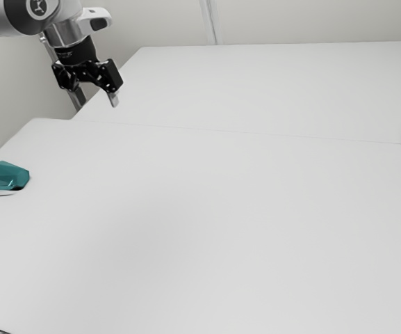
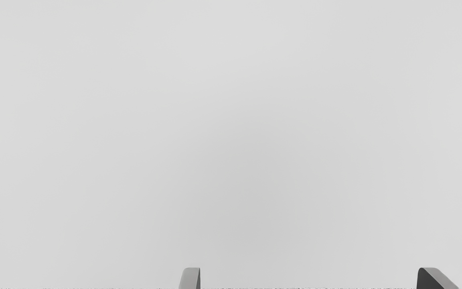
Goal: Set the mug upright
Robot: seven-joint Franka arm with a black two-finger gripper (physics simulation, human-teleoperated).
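Near the tabletop's edge at the exterior view's left lies the faceted teal mug, handle hard to make out; the hand hangs spread above.

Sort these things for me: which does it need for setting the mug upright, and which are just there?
For the job:
teal faceted thing, apparently the mug
open black gripper

Just there:
white table
pale wall behind

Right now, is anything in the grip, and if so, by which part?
Nothing is held: the fingers stand apart with nothing between them, and the teal mug rests on the table.
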